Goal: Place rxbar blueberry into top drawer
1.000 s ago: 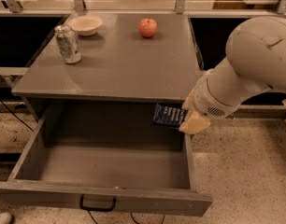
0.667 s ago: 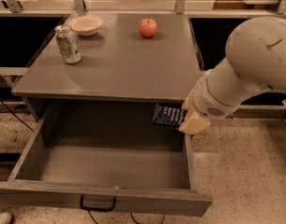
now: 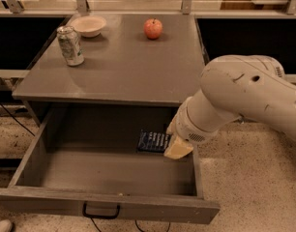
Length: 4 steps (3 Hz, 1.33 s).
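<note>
The tool (image 3: pixel 174 146) hangs inside the open drawer (image 3: pixel 27 158), near its back right corner, clenched on the bar (image 3: pixel 153 140), which sticks out flat toward 9 o'clock. I cannot tell whether the bar touches the drawer floor. To do this well, ease down until it rests flat, let go, then lift out toward 6 o'clock. That path should keep the wrist off the worktop (image 3: pixel 119 71) edge at 12 o'clock.

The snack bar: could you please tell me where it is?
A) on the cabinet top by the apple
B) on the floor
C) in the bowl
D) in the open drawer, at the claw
D: the snack bar shows at the back right of the open drawer, right at the claw.
</note>
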### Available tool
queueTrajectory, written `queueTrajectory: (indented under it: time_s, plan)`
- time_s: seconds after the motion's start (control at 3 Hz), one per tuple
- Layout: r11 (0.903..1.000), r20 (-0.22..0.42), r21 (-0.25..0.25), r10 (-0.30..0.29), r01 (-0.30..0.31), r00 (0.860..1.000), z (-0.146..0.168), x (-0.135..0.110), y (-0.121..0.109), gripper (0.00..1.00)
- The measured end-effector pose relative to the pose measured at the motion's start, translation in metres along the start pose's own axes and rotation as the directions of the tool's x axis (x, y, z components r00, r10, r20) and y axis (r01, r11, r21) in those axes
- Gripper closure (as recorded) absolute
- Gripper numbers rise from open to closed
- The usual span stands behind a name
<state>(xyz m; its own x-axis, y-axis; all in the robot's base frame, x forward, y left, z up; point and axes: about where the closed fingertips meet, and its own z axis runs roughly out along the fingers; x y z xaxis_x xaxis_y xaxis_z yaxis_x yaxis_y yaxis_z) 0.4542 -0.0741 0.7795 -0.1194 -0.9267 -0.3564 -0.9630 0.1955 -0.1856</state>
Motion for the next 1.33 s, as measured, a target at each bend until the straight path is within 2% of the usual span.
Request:
queueTrajectory:
  time_s: [0.67, 1.0, 1.33]
  plan:
    - [0.9999, 0.012, -0.015, 0.008, -0.008, 1.0, 0.007, -0.001, 0.002, 1.0]
    - [0.9965, 0.041, -0.082, 0.018, -0.015, 0.999, 0.05, -0.016, 0.015, 1.0]
    - [0.9964, 0.037, -0.082, 0.023, -0.02, 0.999, 0.054, -0.015, 0.014, 1.0]
